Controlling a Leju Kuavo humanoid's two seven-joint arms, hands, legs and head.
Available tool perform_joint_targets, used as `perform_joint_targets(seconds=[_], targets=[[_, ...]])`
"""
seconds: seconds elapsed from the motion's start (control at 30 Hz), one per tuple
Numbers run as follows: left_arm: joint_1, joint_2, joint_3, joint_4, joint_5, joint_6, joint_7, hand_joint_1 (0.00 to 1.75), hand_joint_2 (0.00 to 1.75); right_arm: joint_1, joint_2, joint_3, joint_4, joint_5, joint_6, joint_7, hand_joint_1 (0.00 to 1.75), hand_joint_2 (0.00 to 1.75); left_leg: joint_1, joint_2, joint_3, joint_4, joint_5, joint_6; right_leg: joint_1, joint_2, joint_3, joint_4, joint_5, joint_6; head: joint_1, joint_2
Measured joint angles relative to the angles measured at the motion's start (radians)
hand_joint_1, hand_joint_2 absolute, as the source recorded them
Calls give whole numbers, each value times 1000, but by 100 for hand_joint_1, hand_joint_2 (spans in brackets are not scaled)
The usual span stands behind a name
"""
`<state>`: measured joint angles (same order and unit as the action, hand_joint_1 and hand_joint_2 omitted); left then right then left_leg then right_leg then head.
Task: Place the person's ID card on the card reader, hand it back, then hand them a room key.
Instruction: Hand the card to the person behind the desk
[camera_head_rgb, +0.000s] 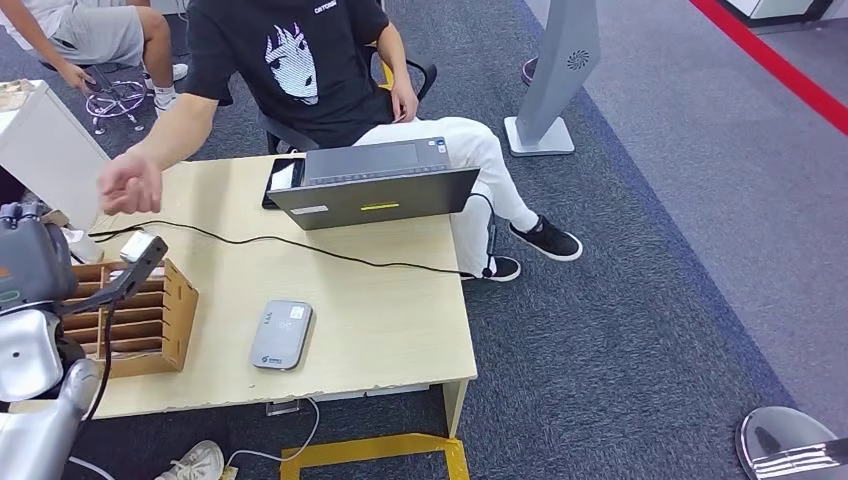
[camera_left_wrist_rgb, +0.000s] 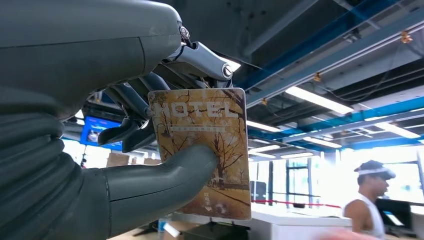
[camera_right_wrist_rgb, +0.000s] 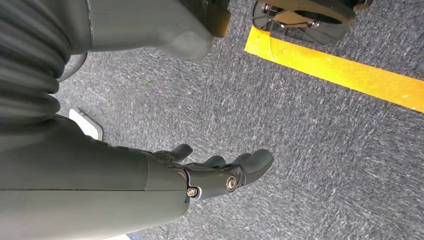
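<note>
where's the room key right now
The room key is pinched in the left hand, raised at the table's left side above the wooden card rack, just below the person's outstretched hand.

We cannot read the small print on the room key below its HOTEL lettering; the thumb of the left hand covers part of its face, and the fingertips pressing its back are hidden. Beyond the fingers, a reaching person's hand is blurred.
</note>
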<state>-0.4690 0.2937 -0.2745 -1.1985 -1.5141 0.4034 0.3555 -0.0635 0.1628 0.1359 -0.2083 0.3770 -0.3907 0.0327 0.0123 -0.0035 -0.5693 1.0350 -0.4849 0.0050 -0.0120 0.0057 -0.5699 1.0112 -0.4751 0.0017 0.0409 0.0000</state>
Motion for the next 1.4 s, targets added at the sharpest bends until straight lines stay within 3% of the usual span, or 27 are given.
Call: perform_joint_targets(seconds=[0.3,0.47,0.97,1.0,1.1,1.13,1.4], targets=[[2,5,54,44,-9,42,-21,175,175,0,-3,-12,0,0,-10,-5,0,175,-1,0,0,0,0,0,0,0,0,-1,0,0,0,0],[13,-30,40,31,-21,66,-72,175,175,1,-3,-16,0,7,-21,-7,0,175,-1,0,0,0,0,0,0,0,0,-1,0,0,0,0],[13,-105,-33,-22,-22,57,-83,175,175,2,-4,-23,0,8,-23,-13,0,175,-1,4,-1,0,0,0,0,4,-2,-1,0,0,0,0],[13,-107,-34,-23,-22,57,-83,144,175,2,-4,-23,0,8,-23,-13,0,175,-1,4,-1,0,0,0,0,4,-2,-1,0,0,0,0],[13,-110,-37,-26,-21,50,-84,14,175,3,-4,-23,0,8,-22,-13,0,175,-1,4,-1,0,0,0,0,4,-3,-1,0,0,0,0],[13,-112,-40,-27,-19,44,-86,0,175,3,-4,-24,0,8,-22,-13,0,175,-1,4,-1,0,0,0,0,4,-3,-1,0,0,0,0],[29,-129,-74,-63,114,-59,-132,0,175,5,-5,-35,0,3,-16,-13,0,175,-1,3,-2,0,0,0,0,3,-3,-1,0,0,0,0]])
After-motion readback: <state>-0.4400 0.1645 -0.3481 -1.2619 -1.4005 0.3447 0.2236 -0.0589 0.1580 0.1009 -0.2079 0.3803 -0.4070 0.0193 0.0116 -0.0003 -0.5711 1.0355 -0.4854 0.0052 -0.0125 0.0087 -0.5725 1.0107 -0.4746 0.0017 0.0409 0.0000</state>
